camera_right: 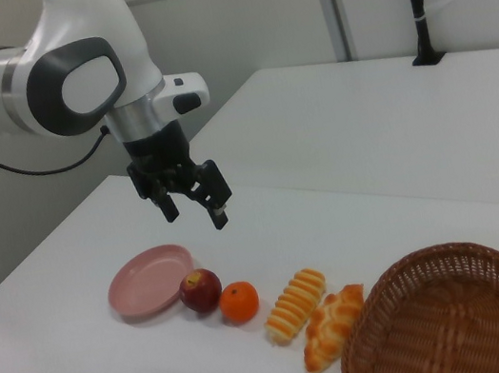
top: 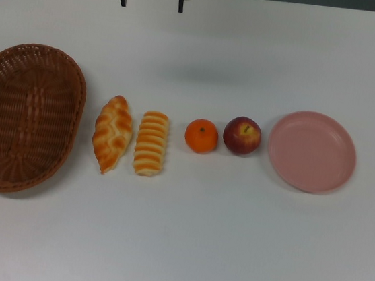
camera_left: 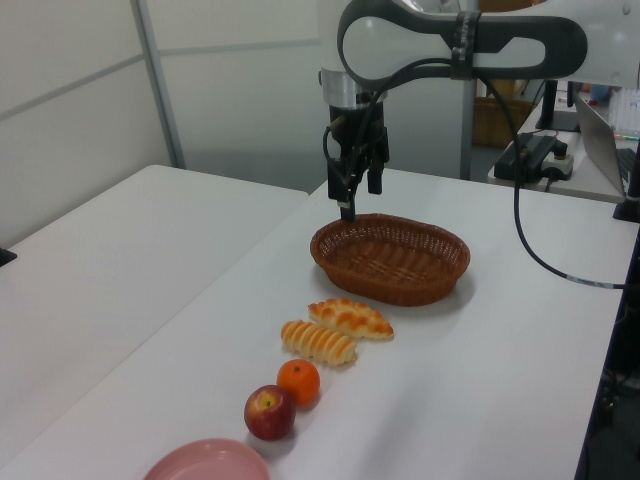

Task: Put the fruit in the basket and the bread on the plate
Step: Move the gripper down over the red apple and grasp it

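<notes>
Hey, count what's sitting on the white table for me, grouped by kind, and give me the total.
Bread loaves: 2, braided loaf, ribbed loaf
Fruits: 2, mandarin, apple
Baskets: 1, basket
Plates: 1, plate
Total: 6

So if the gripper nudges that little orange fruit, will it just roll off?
Probably a bit. The mandarin looks round and sits loose on the flat white table, so a sideways push would likely roll it. The apple sits close on the top view's right and might stop it. Its rounded sides may slip unless the gripper closes across its middle.
</notes>
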`<state>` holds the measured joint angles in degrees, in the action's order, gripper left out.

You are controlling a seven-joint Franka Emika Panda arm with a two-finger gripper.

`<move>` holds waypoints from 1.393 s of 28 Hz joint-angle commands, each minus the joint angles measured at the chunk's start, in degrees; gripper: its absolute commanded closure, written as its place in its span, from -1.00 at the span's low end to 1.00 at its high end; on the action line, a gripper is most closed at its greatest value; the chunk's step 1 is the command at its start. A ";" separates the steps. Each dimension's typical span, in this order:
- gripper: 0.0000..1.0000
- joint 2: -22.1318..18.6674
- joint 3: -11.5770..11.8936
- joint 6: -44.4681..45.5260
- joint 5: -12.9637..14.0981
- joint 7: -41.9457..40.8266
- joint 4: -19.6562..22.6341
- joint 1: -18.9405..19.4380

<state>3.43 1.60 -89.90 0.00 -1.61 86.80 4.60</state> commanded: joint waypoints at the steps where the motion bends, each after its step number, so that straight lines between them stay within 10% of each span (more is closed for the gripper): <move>1: -1.00 1.13 -0.53 0.87 2.01 0.11 4.22 3.38; 39: -1.00 17.31 -1.25 -27.79 1.32 14.88 9.61 16.06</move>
<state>21.36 -0.19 -115.56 1.34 11.66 95.11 20.02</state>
